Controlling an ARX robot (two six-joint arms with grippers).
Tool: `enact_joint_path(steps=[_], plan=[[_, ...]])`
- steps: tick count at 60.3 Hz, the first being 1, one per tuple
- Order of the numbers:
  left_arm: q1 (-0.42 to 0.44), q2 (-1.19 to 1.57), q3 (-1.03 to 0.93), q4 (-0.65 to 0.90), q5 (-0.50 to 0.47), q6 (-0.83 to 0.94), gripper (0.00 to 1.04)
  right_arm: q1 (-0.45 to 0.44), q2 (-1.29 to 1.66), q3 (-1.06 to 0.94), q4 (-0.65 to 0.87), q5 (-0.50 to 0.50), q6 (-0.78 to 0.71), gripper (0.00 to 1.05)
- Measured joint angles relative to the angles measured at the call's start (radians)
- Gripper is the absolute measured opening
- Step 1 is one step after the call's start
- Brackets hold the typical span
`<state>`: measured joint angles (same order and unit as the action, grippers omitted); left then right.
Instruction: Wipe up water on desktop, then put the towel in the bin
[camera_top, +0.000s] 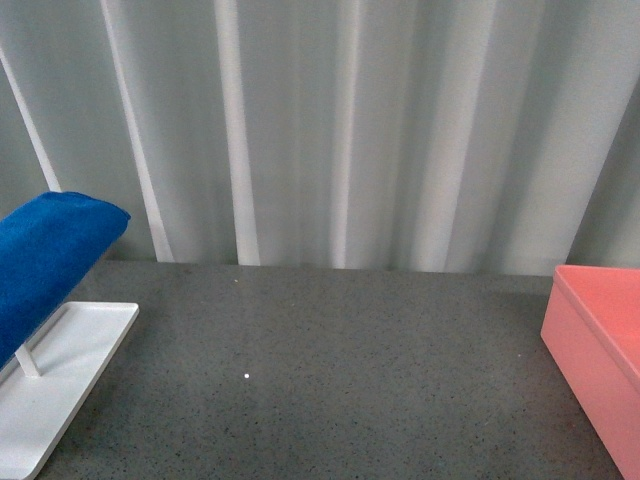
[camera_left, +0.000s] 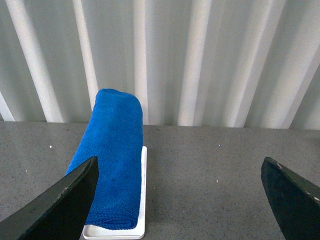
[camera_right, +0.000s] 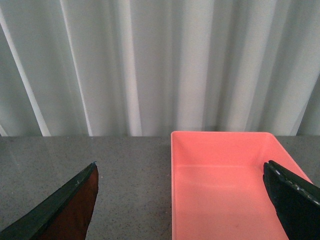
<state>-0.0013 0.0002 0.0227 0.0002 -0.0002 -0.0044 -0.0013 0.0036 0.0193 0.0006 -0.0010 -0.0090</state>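
Observation:
The blue towel (camera_top: 45, 255) hangs folded over a rack at the far left of the dark speckled desktop (camera_top: 330, 370). In the left wrist view the towel (camera_left: 112, 155) lies ahead of my left gripper (camera_left: 182, 200), which is open and empty, its dark fingers (camera_left: 65, 205) wide apart. The pink bin (camera_top: 600, 340) stands at the right edge of the desktop. My right gripper (camera_right: 182, 200) is open and empty, held above the desktop at the bin (camera_right: 225, 185), whose inside is bare. No arm shows in the front view. I cannot make out water on the desktop.
The towel's rack has a white flat base (camera_top: 60, 385) on the left of the desktop. A pale folded curtain (camera_top: 330, 130) closes off the back. Small white specks (camera_top: 246, 376) dot the middle of the desktop.

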Motion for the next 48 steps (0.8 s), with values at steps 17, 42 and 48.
enact_joint_path(steps=[17,42,48], plan=[[0.000,0.000,0.000,0.000,0.000,0.000,0.98,0.000,0.000,0.000,0.000,0.000,0.000,0.98],[0.000,0.000,0.000,0.000,0.000,0.000,0.98,0.000,0.000,0.000,0.000,0.000,0.000,0.98],[0.000,0.000,0.000,0.000,0.000,0.000,0.98,0.000,0.000,0.000,0.000,0.000,0.000,0.98]])
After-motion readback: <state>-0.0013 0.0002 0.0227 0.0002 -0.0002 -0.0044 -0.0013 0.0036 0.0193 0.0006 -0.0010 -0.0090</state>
